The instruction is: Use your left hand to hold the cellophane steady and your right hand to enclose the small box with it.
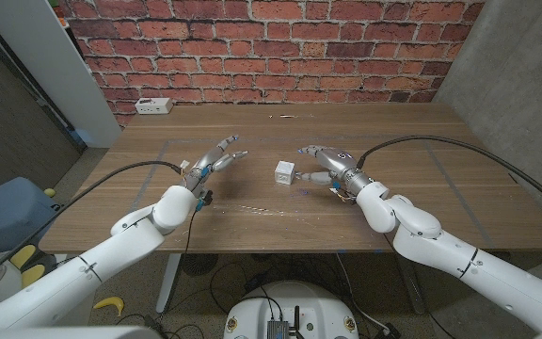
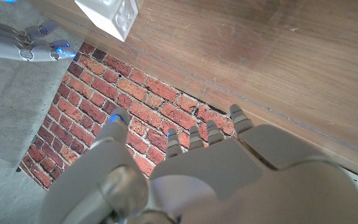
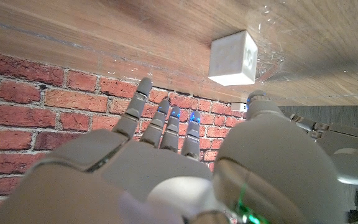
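**On the wooden table: small box between two spread hands**

Near the middle of the wooden table (image 1: 422, 141), stood a small white box (image 1: 285, 172), upright, on a sheet of clear cellophane (image 1: 252, 208) barely visible as faint glints toward the near edge. To the box's left, hovered the left hand (image 1: 210, 162), fingers (image 1: 233, 156) apart and reaching toward the box, holding nothing, apart from it. To the box's right, reached in the right hand (image 1: 327, 166), fingers spread and empty, fingertips near the box; contact could not be told. From the right wrist view, seen the same box (image 3: 234, 58) past the outstretched fingers (image 3: 160, 118), with crinkled cellophane (image 3: 272, 65) just beside it. From the left wrist view, showed a corner of the box (image 2: 110, 15) well beyond the fingertips. At the far left of the table, against the brick wall (image 1: 271, 47), lay a white power strip (image 1: 152, 105).
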Action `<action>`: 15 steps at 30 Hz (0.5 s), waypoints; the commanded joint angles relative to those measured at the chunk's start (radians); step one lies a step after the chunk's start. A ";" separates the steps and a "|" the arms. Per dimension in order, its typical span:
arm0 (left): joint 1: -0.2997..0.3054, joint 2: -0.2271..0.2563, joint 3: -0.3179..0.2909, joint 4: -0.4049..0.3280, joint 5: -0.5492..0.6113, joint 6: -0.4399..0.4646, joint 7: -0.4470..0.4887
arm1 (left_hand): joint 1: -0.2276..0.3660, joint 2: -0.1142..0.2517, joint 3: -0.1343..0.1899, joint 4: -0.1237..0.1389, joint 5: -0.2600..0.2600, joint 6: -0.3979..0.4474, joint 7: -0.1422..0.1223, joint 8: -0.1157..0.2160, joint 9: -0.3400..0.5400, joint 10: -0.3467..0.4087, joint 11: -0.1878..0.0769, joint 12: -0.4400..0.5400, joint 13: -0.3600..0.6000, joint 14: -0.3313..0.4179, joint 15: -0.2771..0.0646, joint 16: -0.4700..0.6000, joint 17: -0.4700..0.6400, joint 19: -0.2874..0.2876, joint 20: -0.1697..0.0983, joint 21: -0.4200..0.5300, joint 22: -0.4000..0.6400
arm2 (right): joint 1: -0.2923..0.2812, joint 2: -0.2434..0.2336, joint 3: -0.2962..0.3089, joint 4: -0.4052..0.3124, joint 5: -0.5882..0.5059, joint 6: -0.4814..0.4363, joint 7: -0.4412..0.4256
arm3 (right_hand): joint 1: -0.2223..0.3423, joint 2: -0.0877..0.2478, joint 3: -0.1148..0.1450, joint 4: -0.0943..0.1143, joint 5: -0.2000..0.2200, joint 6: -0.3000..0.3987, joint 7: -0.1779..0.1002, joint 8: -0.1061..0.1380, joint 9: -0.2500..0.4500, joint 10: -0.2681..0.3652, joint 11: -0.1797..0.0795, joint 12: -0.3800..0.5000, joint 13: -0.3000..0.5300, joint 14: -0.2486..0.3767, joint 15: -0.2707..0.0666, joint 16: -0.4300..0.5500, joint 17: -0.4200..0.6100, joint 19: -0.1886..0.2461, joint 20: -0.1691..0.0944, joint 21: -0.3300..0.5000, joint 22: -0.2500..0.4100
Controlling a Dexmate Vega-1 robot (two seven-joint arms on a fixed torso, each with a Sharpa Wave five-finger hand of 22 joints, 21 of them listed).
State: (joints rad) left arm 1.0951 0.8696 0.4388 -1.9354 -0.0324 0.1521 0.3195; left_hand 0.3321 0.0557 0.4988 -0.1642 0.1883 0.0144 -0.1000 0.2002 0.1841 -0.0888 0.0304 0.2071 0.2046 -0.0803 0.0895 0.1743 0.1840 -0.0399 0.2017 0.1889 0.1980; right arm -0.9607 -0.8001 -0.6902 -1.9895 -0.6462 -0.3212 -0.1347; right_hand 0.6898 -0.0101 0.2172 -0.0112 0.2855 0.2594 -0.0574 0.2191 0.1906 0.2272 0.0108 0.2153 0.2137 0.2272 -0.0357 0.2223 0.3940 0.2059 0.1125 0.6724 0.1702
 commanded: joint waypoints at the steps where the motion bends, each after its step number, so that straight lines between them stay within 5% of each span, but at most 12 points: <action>1: 0.055 0.053 -0.003 -0.104 0.082 0.072 0.003 | 0.011 -0.002 0.000 -0.001 -0.003 0.013 0.001 0.008 0.001 -0.004 0.001 0.004 0.000 -0.010 0.003 0.006 0.002 -0.005 0.002 0.006 0.002 | -0.096 -0.033 0.035 -0.077 -0.018 -0.076 -0.044 | 0.004 0.010 0.005 -0.003 0.005 0.014 0.000 0.004 0.003 0.011 0.001 0.010 0.002 0.007 -0.002 0.007 -0.002 0.011 -0.002 -0.003 0.001; 15: 0.114 0.102 -0.003 -0.193 0.167 0.141 -0.003 | 0.018 -0.004 0.000 0.000 -0.004 0.033 0.006 0.012 0.002 0.000 -0.002 0.007 0.000 -0.014 0.004 0.008 0.001 -0.006 0.002 0.010 0.002 | -0.191 -0.055 0.052 -0.132 -0.042 -0.143 -0.093 | 0.015 0.016 0.013 -0.013 0.003 0.031 0.000 0.006 0.003 0.023 0.000 0.011 0.001 0.019 -0.009 0.009 -0.009 0.023 -0.005 -0.008 0.001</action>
State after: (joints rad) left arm 1.1628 0.9338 0.4372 -2.0592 0.0765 0.2453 0.3212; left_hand 0.3373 0.0504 0.4988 -0.1641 0.1845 0.0414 -0.0914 0.2074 0.1840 -0.0887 0.0304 0.2072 0.2047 -0.0857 0.0949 0.1743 0.1839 -0.0398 0.2017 0.1925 0.1978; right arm -1.0828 -0.8382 -0.6527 -2.0790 -0.6704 -0.4113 -0.1904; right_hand 0.6990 -0.0009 0.2255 -0.0195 0.2855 0.2757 -0.0588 0.2191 0.1906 0.2382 0.0111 0.2235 0.2139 0.2324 -0.0410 0.2262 0.3847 0.2203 0.1091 0.6668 0.1701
